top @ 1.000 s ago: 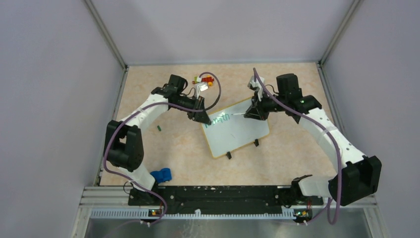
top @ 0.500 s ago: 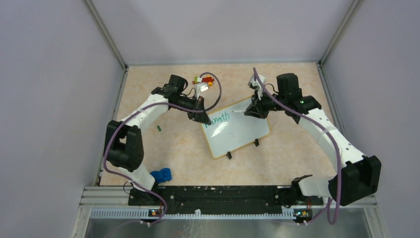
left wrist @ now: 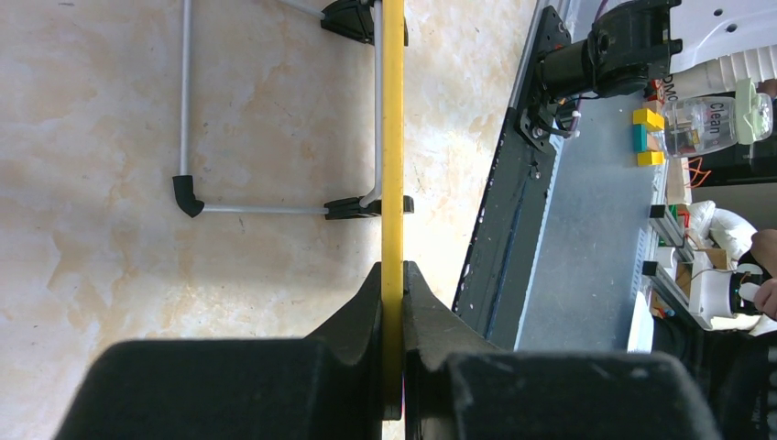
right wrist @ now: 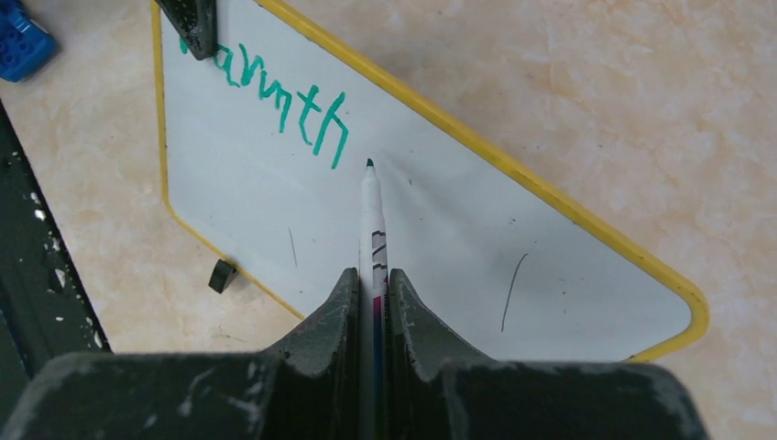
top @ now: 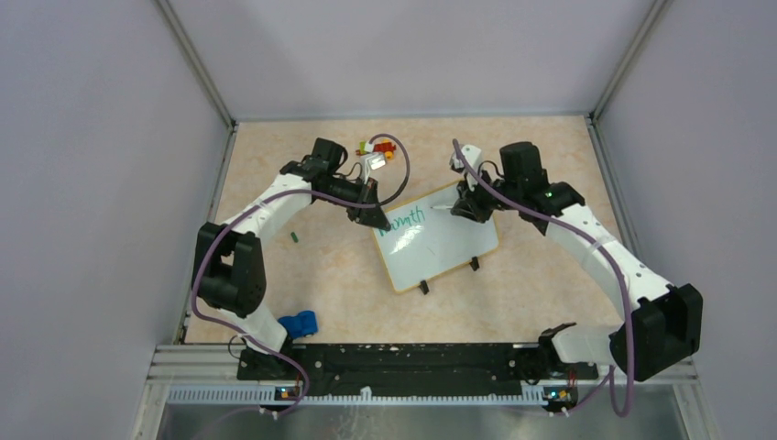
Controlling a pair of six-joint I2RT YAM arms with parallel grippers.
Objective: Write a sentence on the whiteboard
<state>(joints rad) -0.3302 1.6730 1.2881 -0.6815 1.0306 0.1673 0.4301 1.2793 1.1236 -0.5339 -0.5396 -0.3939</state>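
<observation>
The whiteboard (top: 438, 240) lies tilted on the table, white with a thin yellow rim. My left gripper (top: 374, 216) is shut on its far left corner. In the left wrist view the rim (left wrist: 392, 137) runs edge-on between the closed fingers of that gripper (left wrist: 392, 275). The sentence (right wrist: 275, 101) is one green word near that corner, also seen from above as small green lettering (top: 404, 220). My right gripper (right wrist: 371, 280) is shut on a white marker (right wrist: 372, 215). The marker's green tip sits just right of the last letter; I cannot tell whether it touches.
A blue object (top: 298, 323) lies near the left arm's base and shows at the right wrist view's corner (right wrist: 20, 46). Small coloured blocks (top: 377, 147) sit at the back. A small green piece (top: 295, 236) lies left of the board. A wire stand (left wrist: 275, 209) props the board.
The green word shows more fully than a second ago. My right wrist has shifted a little left with the marker. The left gripper stays at the board's corner.
</observation>
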